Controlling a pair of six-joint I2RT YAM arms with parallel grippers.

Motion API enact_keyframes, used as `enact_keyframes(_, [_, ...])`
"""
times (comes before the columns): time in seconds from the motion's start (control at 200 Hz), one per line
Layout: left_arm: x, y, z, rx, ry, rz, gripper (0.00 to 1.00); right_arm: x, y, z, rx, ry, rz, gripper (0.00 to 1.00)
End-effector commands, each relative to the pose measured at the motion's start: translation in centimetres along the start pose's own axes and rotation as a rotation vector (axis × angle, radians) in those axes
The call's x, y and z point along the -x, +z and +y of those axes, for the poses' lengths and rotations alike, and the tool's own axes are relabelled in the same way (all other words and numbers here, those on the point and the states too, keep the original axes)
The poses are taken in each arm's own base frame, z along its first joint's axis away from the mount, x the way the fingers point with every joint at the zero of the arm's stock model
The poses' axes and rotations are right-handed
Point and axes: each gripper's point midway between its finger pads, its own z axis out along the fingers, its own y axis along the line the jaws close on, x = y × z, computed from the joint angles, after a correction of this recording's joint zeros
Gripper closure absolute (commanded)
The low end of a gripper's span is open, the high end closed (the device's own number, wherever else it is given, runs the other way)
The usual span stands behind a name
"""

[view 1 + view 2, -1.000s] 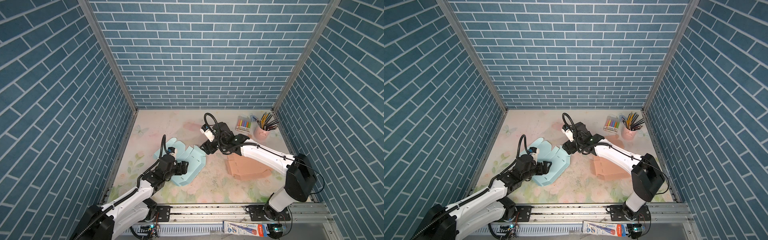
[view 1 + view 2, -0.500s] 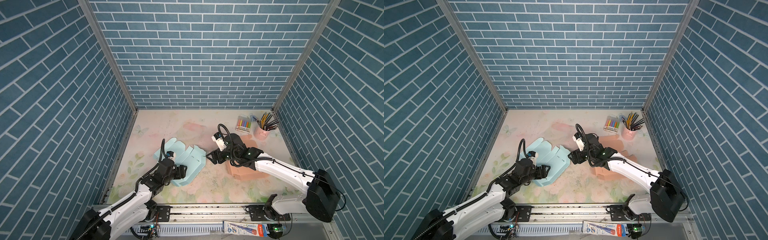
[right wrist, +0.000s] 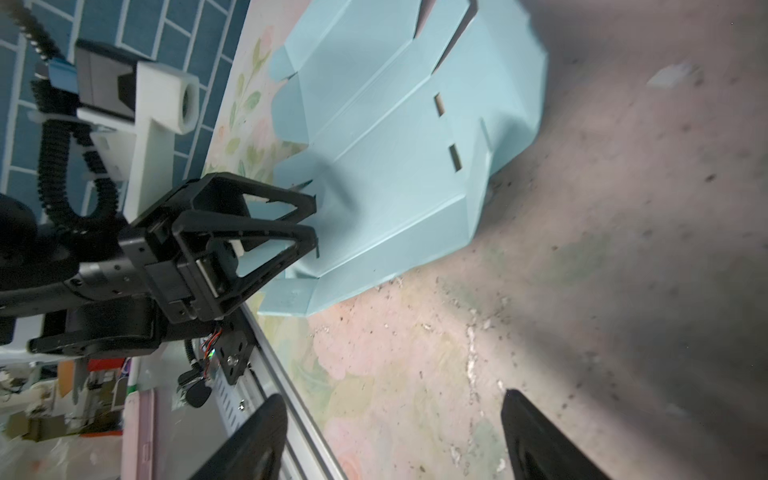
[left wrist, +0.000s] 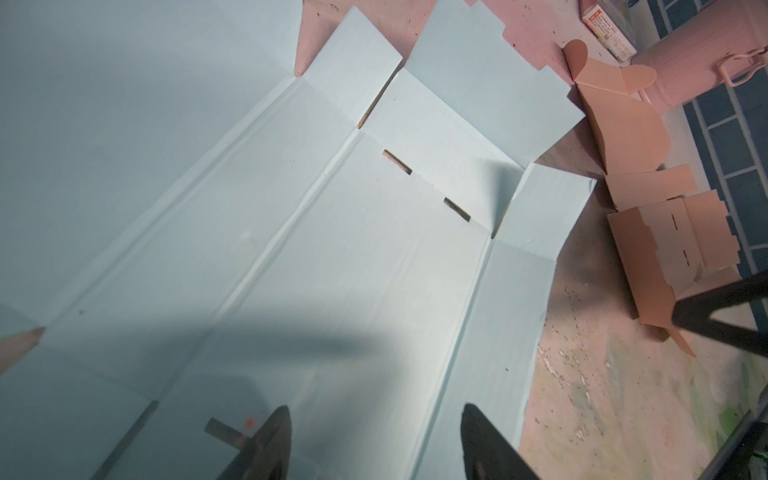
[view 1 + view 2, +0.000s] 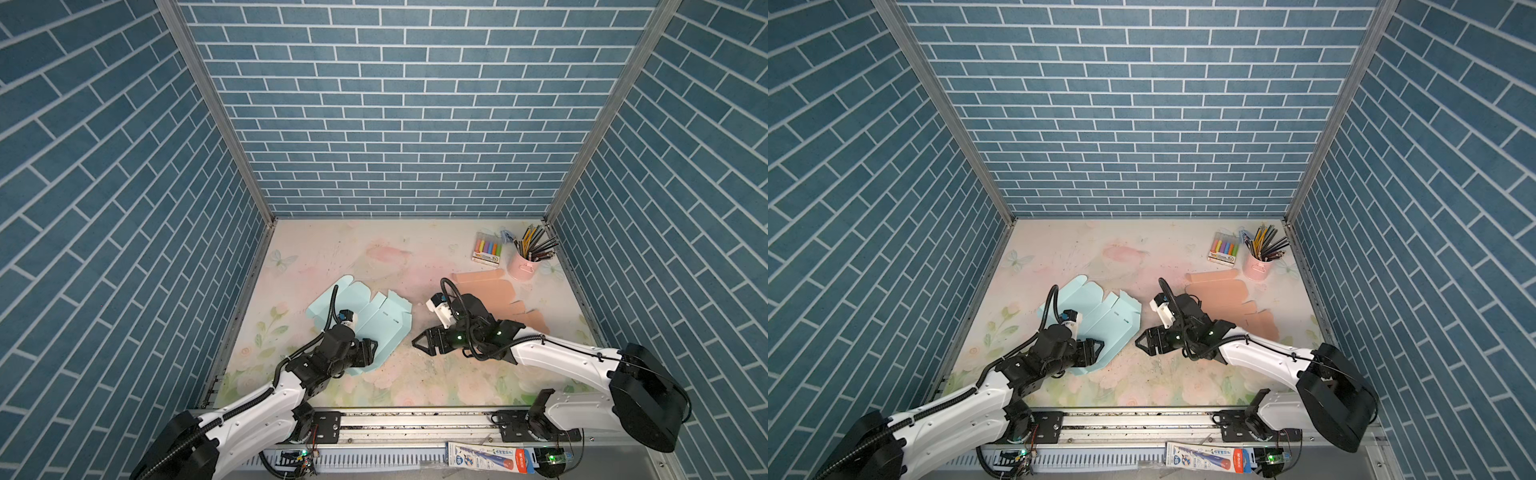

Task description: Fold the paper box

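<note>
The right wrist view best shows left jaws apart at the blue paper box (image 3: pixel 395 166) edge; right jaws gape.

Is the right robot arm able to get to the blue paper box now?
Probably yes. The right gripper is open and points at the blue paper box, with only bare table between them.

paper box (image 5: pixel 382 324) | pale blue, unfolded | creased, lying nearly flat | left of centre

L gripper (image 3: pixel 314 222) at edge of unfolded blue paper box (image 3: pixel 395 166); R gripper (image 3: pixel 392 399) spread over mat (image 3: pixel 582 291).
</note>
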Motion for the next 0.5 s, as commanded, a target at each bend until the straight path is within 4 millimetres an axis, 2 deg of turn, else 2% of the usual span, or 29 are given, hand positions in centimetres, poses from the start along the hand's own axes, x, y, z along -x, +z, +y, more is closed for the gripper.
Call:
enact_keyframes(0.0, [-0.4, 0.3, 0.1, 0.006, -0.016, -0.010, 0.40, 0.4, 0.8, 1.7, 0.101, 0.088, -0.042, 0.18])
enact_keyframes(0.2, [-0.8, 0.4, -0.2, 0.004, -0.003, 0.000, 0.51, 0.7, 2.3, 1.5, 0.178, 0.171, -0.100, 0.24])
enact_keyframes(0.335, [-0.9, 0.4, -0.4, -0.001, -0.003, -0.003, 0.58, 0.7, 3.6, 0.6, 0.174, 0.215, -0.106, 0.26])
enact_keyframes(0.495, [-1.0, 0.5, -0.3, 0.000, -0.004, -0.002, 0.64, 1.2, 4.7, 0.5, 0.193, 0.243, -0.121, 0.27])
